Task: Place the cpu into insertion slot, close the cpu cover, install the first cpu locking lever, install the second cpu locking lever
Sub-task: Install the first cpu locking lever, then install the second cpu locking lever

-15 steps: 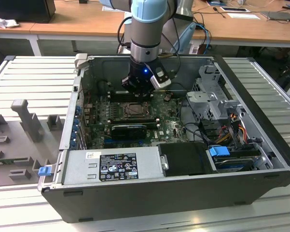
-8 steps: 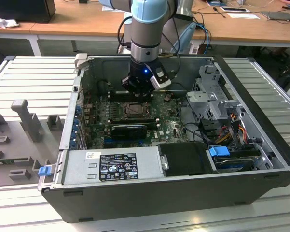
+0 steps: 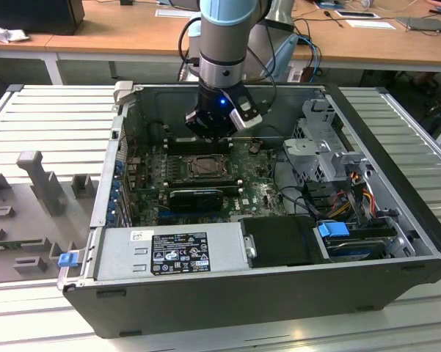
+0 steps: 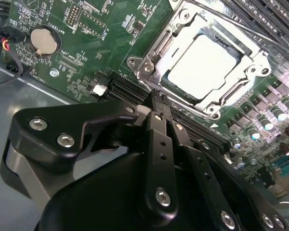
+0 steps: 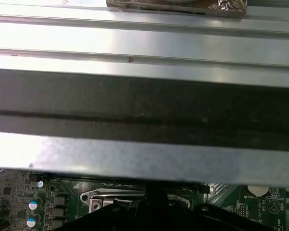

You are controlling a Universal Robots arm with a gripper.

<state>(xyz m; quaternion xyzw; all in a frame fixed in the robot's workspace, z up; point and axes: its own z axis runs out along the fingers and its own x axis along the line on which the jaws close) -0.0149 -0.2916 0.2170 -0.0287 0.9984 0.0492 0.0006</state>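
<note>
Black and closed, the hand fills the near part of the second wrist view, its two fingers pressed together with nothing between them, tips hovering just above the green motherboard. Just beyond the tips, toward 1 o'clock, sits the insertion slot with the cpu lying flat inside it, pale silver face up. The cpu cover lies down around the chip as a bright metal frame. A round coin battery rests on the board at 10 o'clock from the hand.

In the exterior view, the hand hangs inside the open computer case, just behind the socket. Farther back, a wooden surface runs across.
</note>
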